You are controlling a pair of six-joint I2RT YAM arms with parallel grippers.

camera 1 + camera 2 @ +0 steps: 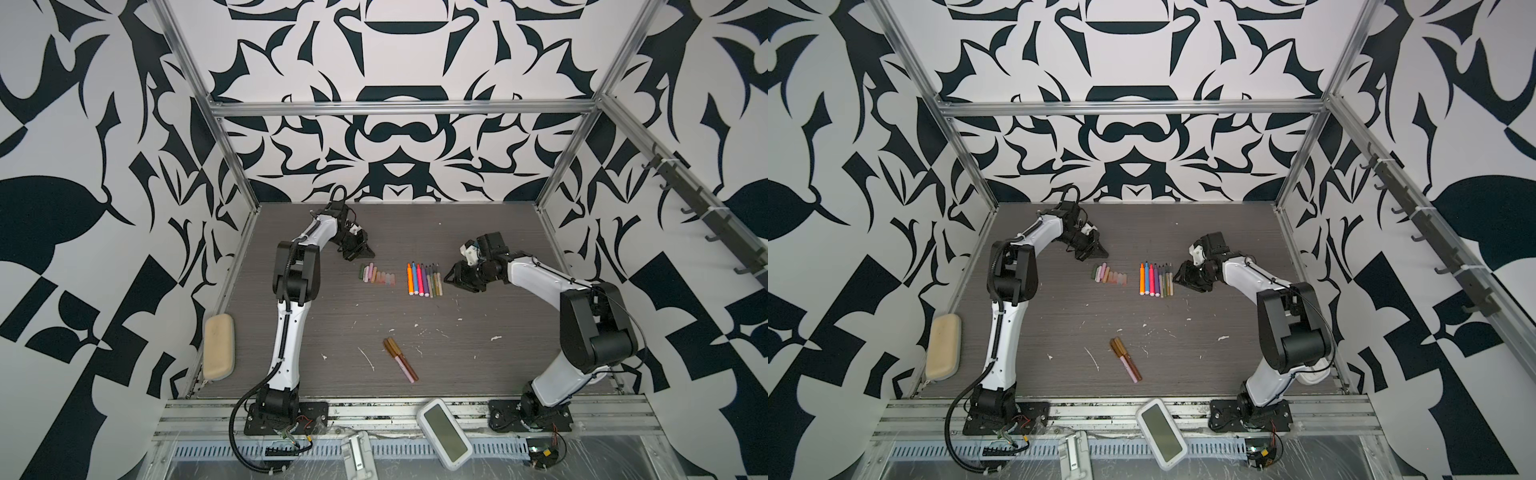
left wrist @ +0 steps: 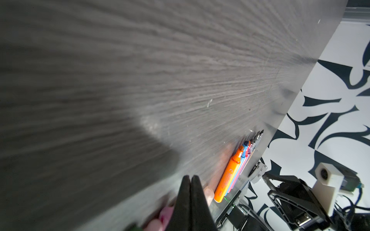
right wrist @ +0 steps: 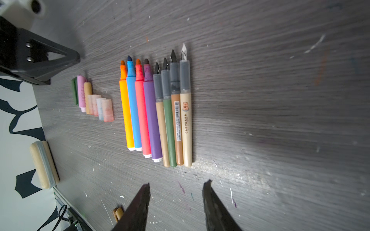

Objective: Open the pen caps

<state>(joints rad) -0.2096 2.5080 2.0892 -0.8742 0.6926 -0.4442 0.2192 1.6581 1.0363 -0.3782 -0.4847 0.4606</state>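
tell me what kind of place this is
Likely a robot lab test cell: a left arm and right arm bolted to a rail at the front edge of the grey table, an aluminium frame around it, black-and-white patterned wall panels.

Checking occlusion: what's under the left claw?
Left claw, shut and empty, hangs just beyond the caps, apart from them. Only table shows around it; the spot right beneath is covered in every view.

Pen caps [image 1: 376,277] left of the pens [image 1: 424,279] (capped pens [image 1: 401,360] well in front)
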